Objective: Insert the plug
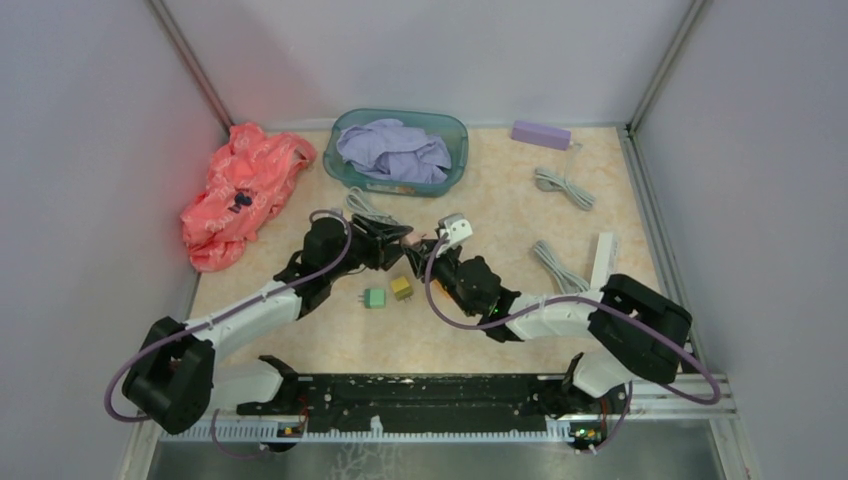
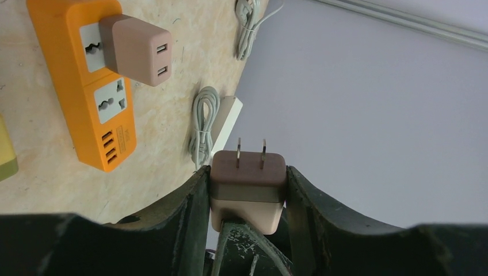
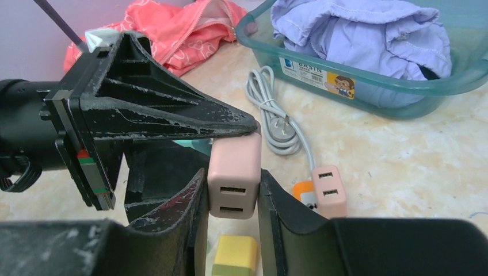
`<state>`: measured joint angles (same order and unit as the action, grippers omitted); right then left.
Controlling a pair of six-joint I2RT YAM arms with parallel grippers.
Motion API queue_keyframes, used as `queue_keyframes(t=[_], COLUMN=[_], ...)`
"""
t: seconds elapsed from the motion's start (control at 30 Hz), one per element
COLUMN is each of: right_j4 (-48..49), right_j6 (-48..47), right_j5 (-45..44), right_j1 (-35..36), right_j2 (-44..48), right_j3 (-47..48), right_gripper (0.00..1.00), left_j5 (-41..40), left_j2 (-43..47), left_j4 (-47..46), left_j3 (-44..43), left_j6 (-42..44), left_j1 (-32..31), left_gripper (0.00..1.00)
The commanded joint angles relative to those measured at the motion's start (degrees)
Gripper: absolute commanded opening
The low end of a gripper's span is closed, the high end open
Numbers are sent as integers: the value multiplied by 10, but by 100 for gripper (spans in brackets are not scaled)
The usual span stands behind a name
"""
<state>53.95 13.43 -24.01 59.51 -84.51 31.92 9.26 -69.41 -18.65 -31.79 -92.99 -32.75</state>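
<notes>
A pink two-prong plug (image 2: 247,178) with two USB ports is held above the table between both grippers. My left gripper (image 2: 247,172) is opening around its prong end, prongs pointing away from the camera. My right gripper (image 3: 233,178) is shut on its port end (image 3: 233,184). In the top view the two grippers, left (image 1: 400,240) and right (image 1: 438,255), meet tip to tip with the plug showing between them. An orange power strip (image 2: 106,109) lies flat on the table with a second pink plug (image 2: 138,49) in one socket and the other socket free; it also shows in the right wrist view (image 3: 300,188).
Yellow (image 1: 401,287) and green (image 1: 374,298) cube adapters lie below the grippers. A teal basin (image 1: 452,170) of lilac cloth stands at the back, a coral garment (image 1: 240,190) at back left. Coiled cables (image 1: 563,187) (image 1: 555,265), a white strip (image 1: 603,258) and a purple block (image 1: 540,133) lie right.
</notes>
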Motion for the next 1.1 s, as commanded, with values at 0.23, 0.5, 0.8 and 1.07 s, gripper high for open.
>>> queue_keyframes(t=[0.23,0.5,0.8,1.07], right_j4=[-216,-460,-697,-844], right_j6=[-59,-62,-87,-99], right_j5=[47,105,166,230], right_j1=[-9,-53,-101,-129], right_j2=[130,166,127,45], right_j3=[36,127,252,364], right_gripper=[0,0,0,0], left_j5=[-29,-19,9,16], left_j2=[11,11,-26,-96], left_j4=[20,62,80,109], left_j3=[2,-28,-55,-93], left_j6=[185,377,494,561], left_j1=[-2,-2,-2,-1], left_gripper=[71,80,86,84])
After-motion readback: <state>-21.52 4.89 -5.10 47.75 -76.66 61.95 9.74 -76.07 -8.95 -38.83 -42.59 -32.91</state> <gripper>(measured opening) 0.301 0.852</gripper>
